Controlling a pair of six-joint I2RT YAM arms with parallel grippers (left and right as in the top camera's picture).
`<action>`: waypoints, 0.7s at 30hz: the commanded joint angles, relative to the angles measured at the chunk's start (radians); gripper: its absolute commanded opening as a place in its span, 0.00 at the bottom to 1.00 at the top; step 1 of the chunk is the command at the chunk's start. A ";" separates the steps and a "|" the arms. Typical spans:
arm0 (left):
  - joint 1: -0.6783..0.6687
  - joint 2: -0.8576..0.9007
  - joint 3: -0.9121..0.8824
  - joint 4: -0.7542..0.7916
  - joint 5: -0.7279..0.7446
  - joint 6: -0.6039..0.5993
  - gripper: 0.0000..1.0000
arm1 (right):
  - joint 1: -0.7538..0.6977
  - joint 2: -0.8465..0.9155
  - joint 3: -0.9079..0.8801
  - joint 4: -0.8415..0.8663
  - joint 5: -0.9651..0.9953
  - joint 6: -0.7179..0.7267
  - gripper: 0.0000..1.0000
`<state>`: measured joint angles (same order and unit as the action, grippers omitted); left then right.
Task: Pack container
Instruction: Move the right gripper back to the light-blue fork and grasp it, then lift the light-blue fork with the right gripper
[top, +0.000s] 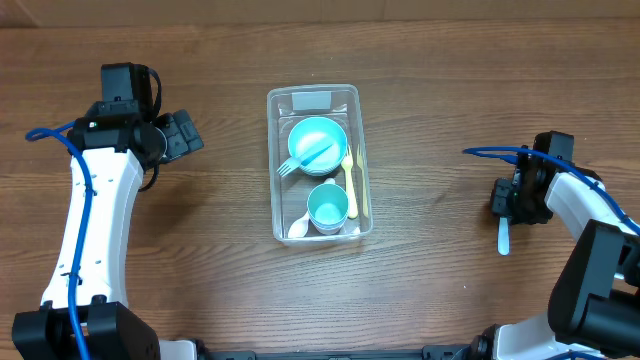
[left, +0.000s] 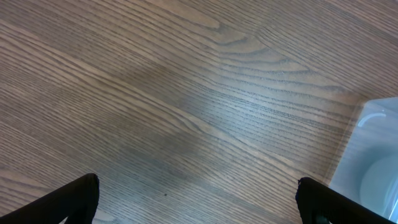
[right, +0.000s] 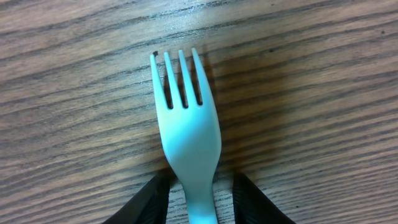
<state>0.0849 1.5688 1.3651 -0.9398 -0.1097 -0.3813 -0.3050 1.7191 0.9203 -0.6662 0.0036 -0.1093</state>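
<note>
Sitting at the centre of the table (top: 450, 80), the container (top: 355, 110) holds a bowl (top: 318, 140), cup (top: 328, 207) and cutlery (top: 349, 185); one fork (right: 188, 137) lies outside, straddled by the right pincer (right: 199, 182), clench unclear. Left pincer (left: 198, 182) hangs released.

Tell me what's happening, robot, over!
Left claw open, empty. Right claw open, astride light blue fork on table. Container holds bowl, cup, cutlery. Nothing blocking.

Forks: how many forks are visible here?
2. One fork rests on the bowl inside the container; the other lies on the table between the fingers of the right gripper. The type of the yellow utensil is unclear.
</note>
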 joint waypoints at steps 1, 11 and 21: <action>0.001 -0.024 0.018 0.002 -0.005 0.023 1.00 | 0.006 0.011 -0.035 -0.003 -0.005 0.013 0.33; 0.001 -0.024 0.018 0.002 -0.005 0.023 1.00 | 0.007 0.011 0.012 -0.039 -0.006 0.067 0.17; 0.001 -0.024 0.018 0.002 -0.005 0.023 1.00 | 0.073 0.011 0.235 -0.226 -0.009 0.141 0.15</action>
<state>0.0849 1.5688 1.3651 -0.9394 -0.1097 -0.3813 -0.2790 1.7302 1.0657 -0.8665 0.0040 0.0101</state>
